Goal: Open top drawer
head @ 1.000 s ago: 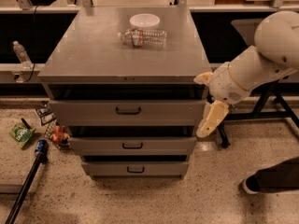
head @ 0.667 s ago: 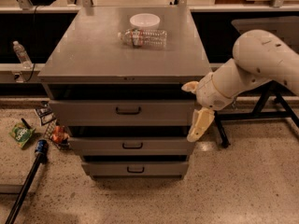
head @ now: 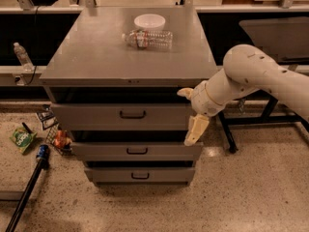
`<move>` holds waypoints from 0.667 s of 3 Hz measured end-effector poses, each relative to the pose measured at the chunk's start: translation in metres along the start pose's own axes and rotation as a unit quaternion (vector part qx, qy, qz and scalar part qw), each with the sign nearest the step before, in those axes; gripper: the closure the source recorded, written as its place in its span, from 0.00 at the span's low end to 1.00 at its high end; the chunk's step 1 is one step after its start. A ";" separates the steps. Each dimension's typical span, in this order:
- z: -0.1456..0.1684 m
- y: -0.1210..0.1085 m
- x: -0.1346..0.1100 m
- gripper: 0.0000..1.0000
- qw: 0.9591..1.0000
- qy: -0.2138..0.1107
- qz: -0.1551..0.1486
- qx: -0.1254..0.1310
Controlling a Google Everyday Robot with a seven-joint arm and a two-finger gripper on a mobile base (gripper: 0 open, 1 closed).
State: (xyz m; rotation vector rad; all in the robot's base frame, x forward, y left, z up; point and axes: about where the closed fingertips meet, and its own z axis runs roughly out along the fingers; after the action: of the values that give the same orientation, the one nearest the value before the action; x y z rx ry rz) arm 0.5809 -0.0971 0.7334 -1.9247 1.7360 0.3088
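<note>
The top drawer (head: 96, 116) is the widest grey front of three on the metal cabinet, just under the cabinet top, with a dark bar handle (head: 133, 114) at its centre. A dark gap shows above it. My gripper (head: 190, 111) is at the right end of that drawer front, well to the right of the handle. It is open and empty, with one cream finger (head: 185, 93) pointing up-left and the other finger (head: 195, 129) hanging down over the drawer's right edge. The white arm (head: 251, 76) reaches in from the right.
A plastic bottle (head: 147, 38) lies next to a white bowl (head: 149, 21) on the cabinet top (head: 87, 57). Two narrower drawers (head: 136, 151) sit below. Snack packets (head: 21, 139) and a black pole (head: 29, 187) lie on the floor at left. Dark table legs (head: 227, 134) stand at right.
The arm and gripper have moved left, from beside the cabinet's right side to the right end of the top drawer front. The drawers have not moved.
</note>
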 end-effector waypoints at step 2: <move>0.030 -0.021 0.005 0.00 1.000 0.000 -0.017 -0.007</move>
State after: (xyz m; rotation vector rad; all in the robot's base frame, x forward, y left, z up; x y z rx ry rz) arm 0.6077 -0.0848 0.7104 -1.9620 1.7023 0.3085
